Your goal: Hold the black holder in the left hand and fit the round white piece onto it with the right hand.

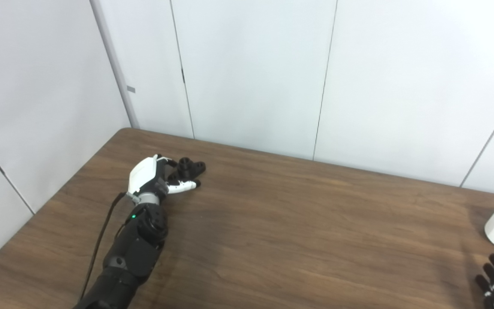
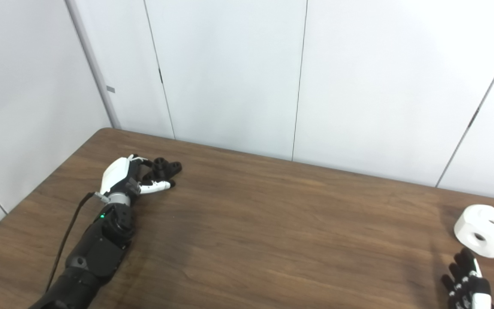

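**Left hand at the black holder, white piece lying far to the right**

The small black plastic holder with round knobs (image 2: 164, 168) sits on the dark brown wood-grain table (image 2: 272, 223), near its far left corner. The left hand (image 2: 129, 178), white-backed with black fingers, lies on the table around it: fingers curl behind the holder and the thumb stretches along its near side. Whether they grip it firmly I cannot tell. The round white plastic piece with two holes (image 2: 486, 230) rests well apart, at the table's right edge. Just in front of it the right hand (image 2: 465, 281) hovers, its fingers spread and holding nothing. White wall panels (image 2: 230, 73) stand behind.
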Available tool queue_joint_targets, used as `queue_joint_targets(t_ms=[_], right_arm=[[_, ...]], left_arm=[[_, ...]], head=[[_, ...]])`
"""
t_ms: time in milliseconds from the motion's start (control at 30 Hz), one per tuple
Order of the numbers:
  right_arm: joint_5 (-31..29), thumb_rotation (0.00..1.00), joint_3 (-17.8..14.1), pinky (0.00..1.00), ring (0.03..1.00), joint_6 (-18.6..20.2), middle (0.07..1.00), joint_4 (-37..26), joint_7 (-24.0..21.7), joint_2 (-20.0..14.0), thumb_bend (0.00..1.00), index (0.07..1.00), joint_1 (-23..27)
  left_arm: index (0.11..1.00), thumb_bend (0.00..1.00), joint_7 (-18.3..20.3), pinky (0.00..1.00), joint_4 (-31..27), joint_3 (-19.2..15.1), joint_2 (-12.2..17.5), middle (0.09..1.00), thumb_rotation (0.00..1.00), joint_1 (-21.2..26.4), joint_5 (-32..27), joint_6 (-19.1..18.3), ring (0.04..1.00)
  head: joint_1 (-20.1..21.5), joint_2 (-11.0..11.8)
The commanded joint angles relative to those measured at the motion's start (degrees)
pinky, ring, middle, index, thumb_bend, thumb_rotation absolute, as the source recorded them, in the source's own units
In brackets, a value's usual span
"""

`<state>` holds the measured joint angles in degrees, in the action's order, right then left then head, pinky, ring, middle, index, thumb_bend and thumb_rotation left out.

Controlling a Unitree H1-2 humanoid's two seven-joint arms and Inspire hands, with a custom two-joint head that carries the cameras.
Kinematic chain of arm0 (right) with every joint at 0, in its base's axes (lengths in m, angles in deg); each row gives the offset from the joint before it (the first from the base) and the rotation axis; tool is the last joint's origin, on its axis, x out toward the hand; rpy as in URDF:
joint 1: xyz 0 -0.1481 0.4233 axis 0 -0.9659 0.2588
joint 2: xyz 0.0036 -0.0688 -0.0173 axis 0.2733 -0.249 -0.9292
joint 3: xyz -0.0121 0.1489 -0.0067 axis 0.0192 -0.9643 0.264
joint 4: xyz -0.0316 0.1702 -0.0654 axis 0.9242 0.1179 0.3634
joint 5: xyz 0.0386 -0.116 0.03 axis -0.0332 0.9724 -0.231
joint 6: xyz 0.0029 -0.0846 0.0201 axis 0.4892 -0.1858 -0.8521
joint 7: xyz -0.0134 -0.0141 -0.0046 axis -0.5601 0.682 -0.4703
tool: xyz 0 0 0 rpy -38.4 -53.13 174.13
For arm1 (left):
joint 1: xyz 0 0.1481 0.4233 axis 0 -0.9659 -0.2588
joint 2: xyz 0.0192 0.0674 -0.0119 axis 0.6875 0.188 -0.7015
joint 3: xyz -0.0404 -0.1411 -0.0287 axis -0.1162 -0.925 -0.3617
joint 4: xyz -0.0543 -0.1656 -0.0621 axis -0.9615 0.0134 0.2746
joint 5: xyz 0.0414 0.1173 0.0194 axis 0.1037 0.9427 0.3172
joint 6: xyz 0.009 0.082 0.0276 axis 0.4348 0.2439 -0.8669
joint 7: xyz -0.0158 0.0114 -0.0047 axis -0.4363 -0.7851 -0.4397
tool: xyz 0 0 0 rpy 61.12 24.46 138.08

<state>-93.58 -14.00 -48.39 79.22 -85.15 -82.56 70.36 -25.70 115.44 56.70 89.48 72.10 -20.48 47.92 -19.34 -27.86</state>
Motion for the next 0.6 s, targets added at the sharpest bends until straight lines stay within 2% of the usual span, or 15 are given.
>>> queue_joint_targets(t_ms=[0,233,567], right_arm=[[0.18,1.00,0.25,1.00,1.000,0.27,1.000,-1.52,0.10,0.25,0.62,1.000,-0.37],[0.00,1.00,0.32,1.00,1.000,1.05,1.000,-2.31,0.50,0.23,0.61,1.000,-0.68],[-0.50,1.00,0.24,1.00,1.000,1.08,1.000,-2.47,0.28,0.15,0.55,1.000,-0.65]], left_arm=[[0.734,0.84,-1.05,1.00,0.31,0.51,1.60,0.960,0.28,2.35,0.32,0.81,1.000],[0.728,0.82,-2.00,1.00,1.58,1.44,1.59,0.957,0.27,2.23,0.26,0.90,1.000],[0.668,0.81,-2.33,1.00,1.55,1.93,2.28,0.960,0.25,1.71,0.68,0.24,1.000]], head=[[-0.03,-0.20],[0.05,-0.39],[-0.44,-0.54]])
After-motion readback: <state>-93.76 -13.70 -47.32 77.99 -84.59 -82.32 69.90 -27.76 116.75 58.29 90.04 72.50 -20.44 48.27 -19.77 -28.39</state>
